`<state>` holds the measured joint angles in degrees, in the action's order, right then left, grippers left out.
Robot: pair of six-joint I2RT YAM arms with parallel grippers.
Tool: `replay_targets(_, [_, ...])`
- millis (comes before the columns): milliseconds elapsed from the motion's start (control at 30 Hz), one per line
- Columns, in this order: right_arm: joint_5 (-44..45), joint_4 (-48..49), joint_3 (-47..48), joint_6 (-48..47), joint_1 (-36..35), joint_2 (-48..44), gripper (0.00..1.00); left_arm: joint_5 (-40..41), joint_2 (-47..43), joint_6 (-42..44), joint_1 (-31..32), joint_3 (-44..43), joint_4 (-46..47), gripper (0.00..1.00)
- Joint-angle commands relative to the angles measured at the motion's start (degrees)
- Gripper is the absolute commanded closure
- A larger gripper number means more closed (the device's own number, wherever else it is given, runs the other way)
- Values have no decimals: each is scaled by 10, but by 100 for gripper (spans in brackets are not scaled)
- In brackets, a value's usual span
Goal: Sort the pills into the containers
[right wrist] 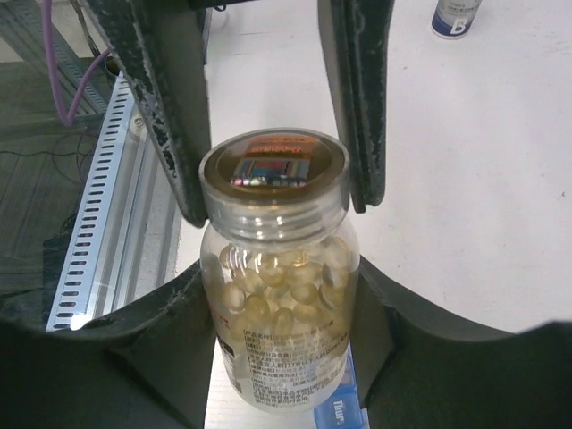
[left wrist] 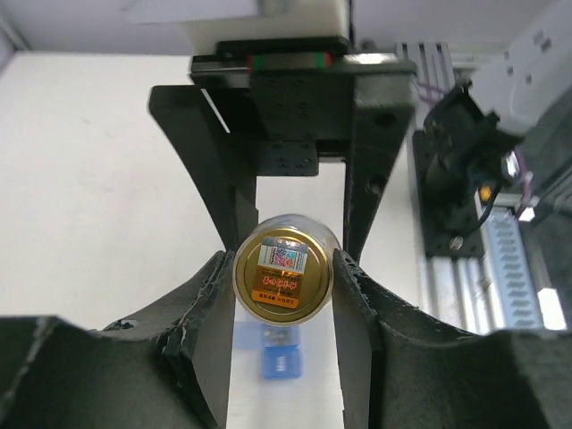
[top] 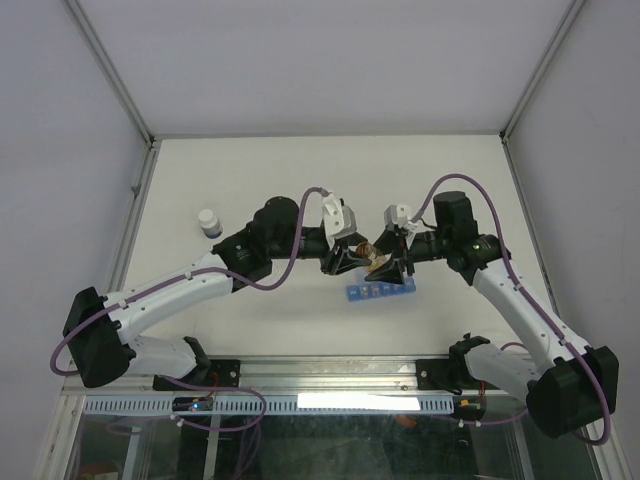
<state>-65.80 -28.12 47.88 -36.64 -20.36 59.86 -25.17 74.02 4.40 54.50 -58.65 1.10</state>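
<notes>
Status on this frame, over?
Right gripper holds bottle. Left gripper shut on cap. Organiser on table beneath. Nothing blocking.

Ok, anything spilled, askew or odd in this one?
Nothing stands out. The right gripper holds the pill bottle over the blue organiser, and the left gripper grips its cap, which is on. No loose pills show; the small white bottle stands upright far left.

Blue pill-organiser strip [top: 378, 294] lies flat; yellowish pills [right wrist: 277, 295] sit inside a clear bottle [right wrist: 279, 366].
</notes>
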Motion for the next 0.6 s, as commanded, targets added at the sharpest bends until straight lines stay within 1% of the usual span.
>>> replay_targets(0, [-6,35,14,30,11,-6,100,-200,-23,285,-14,32,-61,89])
replay_targets(33, [-6,37,13,31,11,-6,100,-209,-21,290,-26,27,-60,88])
replay_targets(67, [-5,37,13,31,11,-6,100,-215,-18,284,-39,19,-54,84])
replay_targets(100, [-6,38,12,32,11,-5,100,-212,-17,264,-52,14,-40,77])
replay_targets(133, [-6,38,12,32,11,-5,100,-206,-18,237,-61,15,-15,66])
replay_targets(167, [-5,38,12,32,11,-4,100,-193,-23,204,-65,23,16,40])
replay_targets(200, [-5,39,13,32,11,-4,100,-168,-31,169,-65,38,59,24])
replay_targets(233, [-5,38,13,31,11,-4,100,-139,-44,136,-66,63,110,11])
replay_targets(267, [-5,38,12,31,11,-4,100,-109,-57,105,-66,89,159,3])
replay_targets(333, [-5,38,13,31,11,-4,100,-63,-88,56,-67,137,233,1])
replay_targets(400, [-5,38,13,31,11,-4,100,-25,-118,12,-67,174,276,1])
replay_targets(467, [-6,38,12,30,10,-4,100,25,-146,-53,-67,200,302,1])
replay_targets(567, [-6,38,12,30,10,-3,100,49,-176,-155,-67,215,309,1])
